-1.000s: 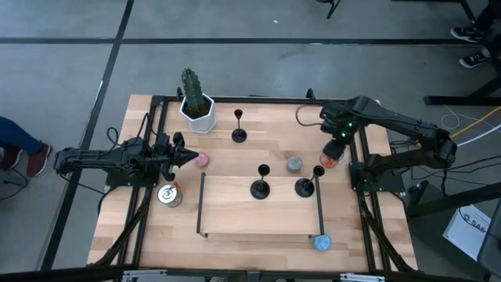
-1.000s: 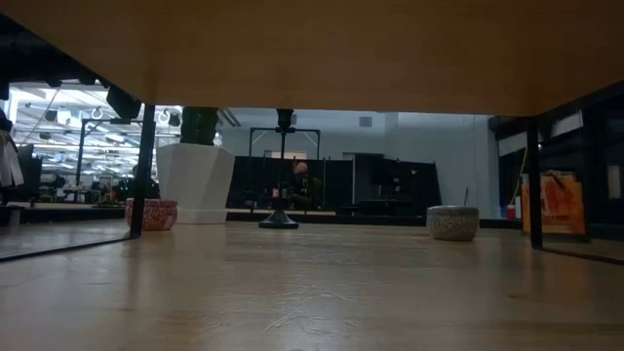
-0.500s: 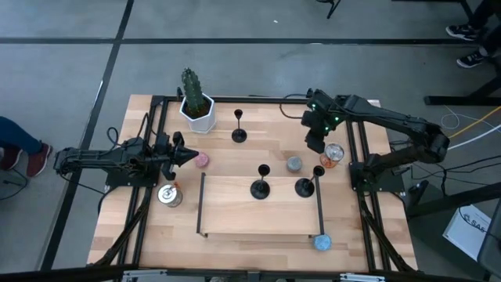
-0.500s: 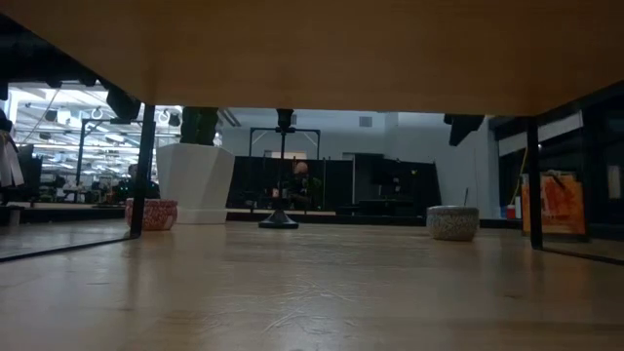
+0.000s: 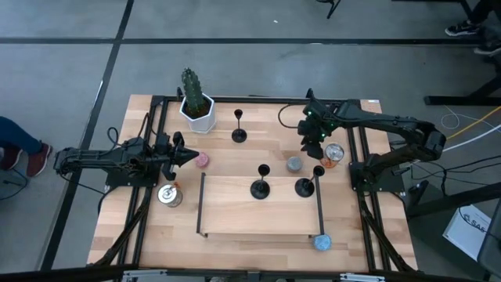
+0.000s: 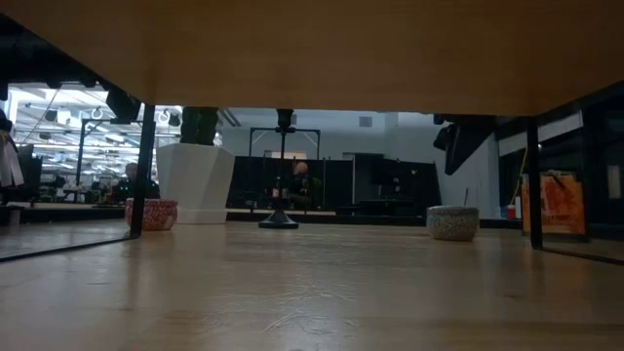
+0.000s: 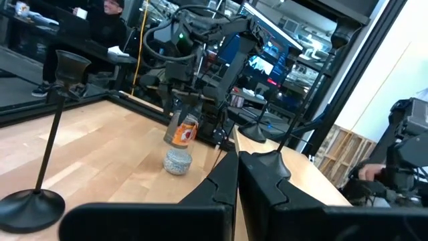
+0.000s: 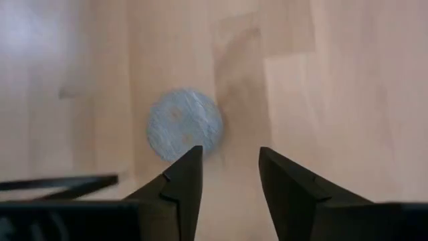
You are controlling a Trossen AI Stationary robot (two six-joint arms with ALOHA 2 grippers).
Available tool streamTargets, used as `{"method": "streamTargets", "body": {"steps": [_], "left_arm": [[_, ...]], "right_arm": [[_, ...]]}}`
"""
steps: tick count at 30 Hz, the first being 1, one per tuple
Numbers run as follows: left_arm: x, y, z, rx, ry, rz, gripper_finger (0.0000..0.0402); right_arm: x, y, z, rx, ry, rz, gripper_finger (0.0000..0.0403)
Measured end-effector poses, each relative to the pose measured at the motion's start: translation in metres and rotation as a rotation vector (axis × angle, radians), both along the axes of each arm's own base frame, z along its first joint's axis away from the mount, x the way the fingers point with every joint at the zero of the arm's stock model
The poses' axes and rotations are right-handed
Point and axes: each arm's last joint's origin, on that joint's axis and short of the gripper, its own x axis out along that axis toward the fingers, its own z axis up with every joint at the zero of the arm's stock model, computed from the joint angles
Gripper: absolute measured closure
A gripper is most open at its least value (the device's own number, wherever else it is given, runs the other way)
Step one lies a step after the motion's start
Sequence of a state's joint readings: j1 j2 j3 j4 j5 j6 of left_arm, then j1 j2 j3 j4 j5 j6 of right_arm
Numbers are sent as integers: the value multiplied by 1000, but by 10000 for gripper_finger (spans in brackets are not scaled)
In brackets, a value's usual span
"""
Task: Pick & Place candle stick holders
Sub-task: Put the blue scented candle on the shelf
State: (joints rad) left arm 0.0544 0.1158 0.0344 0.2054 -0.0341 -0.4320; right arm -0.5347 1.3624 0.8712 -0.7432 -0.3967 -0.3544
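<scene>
Three slim black candle stick holders stand on their round bases. One (image 5: 239, 135) is at the far middle and also shows in the low view (image 6: 281, 171). Two (image 5: 259, 188) (image 5: 304, 186) stand on the raised board inside a black frame. My right gripper (image 5: 313, 146) hangs open above the table, just far of the small grey tin (image 5: 293, 164). Its fingers stand apart over the tin (image 8: 184, 124) in the right wrist view (image 8: 231, 167) and touch nothing. My left gripper (image 5: 188, 157) waits shut at the table's left, beside the pink tin (image 5: 203, 160).
A metal can (image 5: 334, 153) stands right of my right gripper, and another (image 5: 167, 194) stands at the near left. A potted cactus (image 5: 196, 106) is at the far left and a blue tin (image 5: 322, 243) at the near right. The black frame (image 5: 201, 204) borders the raised board.
My right gripper has moved from over the right metal can toward the table's left, and has come down into the low view. It now hangs near the grey tin. The can stays standing where it was.
</scene>
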Motion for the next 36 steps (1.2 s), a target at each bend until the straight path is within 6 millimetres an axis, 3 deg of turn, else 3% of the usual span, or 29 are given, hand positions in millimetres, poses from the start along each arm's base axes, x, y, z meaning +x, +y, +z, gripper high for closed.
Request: {"method": "streamTargets", "body": {"steps": [6,14,25,36], "left_arm": [[0,0,-2,-1,21,0,396],[0,0,-5,-3,52,1,396],[0,0,-5,-3,53,1,396],[0,0,-5,-3,53,2,396]], "right_arm": [[3,-1,-21,-51,-115,8,258],[-1,6,-34,72,-187,61,258],[-3,7,-36,98,-178,49,259],[-4,4,-37,18,-135,20,259]]}}
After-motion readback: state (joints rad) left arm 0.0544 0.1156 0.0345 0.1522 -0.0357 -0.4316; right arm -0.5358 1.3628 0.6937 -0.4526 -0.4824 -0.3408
